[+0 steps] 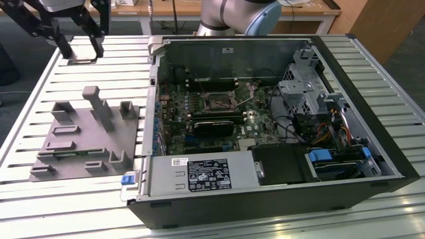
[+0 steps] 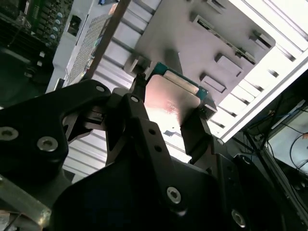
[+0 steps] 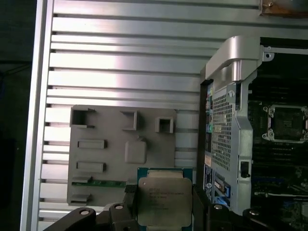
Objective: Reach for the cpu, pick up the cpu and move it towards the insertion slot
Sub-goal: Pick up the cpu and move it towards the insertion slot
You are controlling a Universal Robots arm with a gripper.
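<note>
Gripper [image 1: 81,50] is clamping the cpu [image 3: 164,201] between its two fingers, as both wrist views show | cpu is hanging flat, lifted above the grey tray [image 3: 108,154] | insertion slot [image 1: 217,103] is sitting well off to the gripper's side, inside the open computer case [image 1: 371,89].
</note>
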